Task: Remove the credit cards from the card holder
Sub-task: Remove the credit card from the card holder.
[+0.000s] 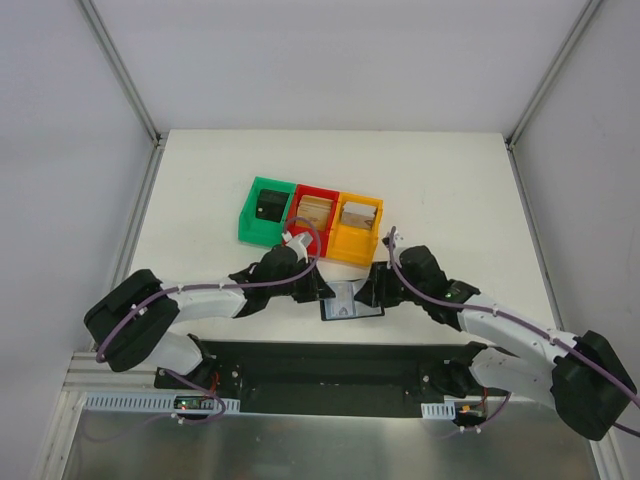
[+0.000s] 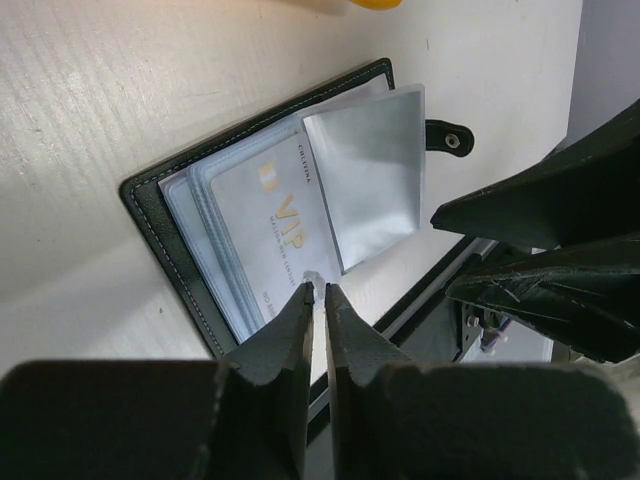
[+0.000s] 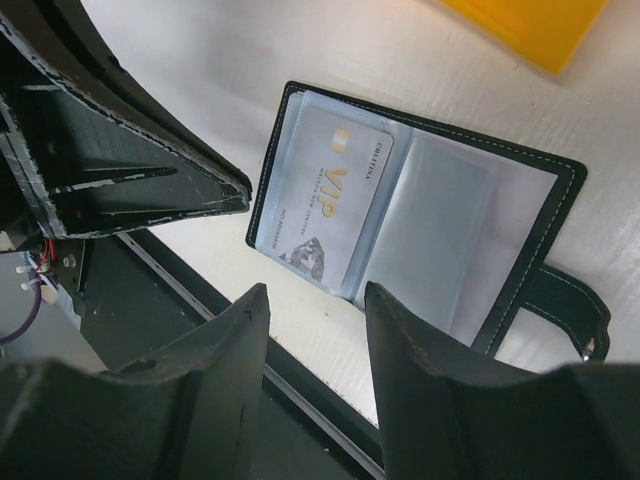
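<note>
Opened flat at the middle of the tabletop's near edge, sleeves up, the card holder [image 1: 352, 303] has the left gripper [image 2: 317, 287] nearly closed and empty just above it, seemingly to slide a card [image 2: 270, 215] out, while the right gripper [image 3: 315, 300] hovers spread, likely to steady it.

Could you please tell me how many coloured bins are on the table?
3, in a row beyond the card holder: green bin on the left, red bin in the middle, yellow bin on the right. None appears hidden.
</note>
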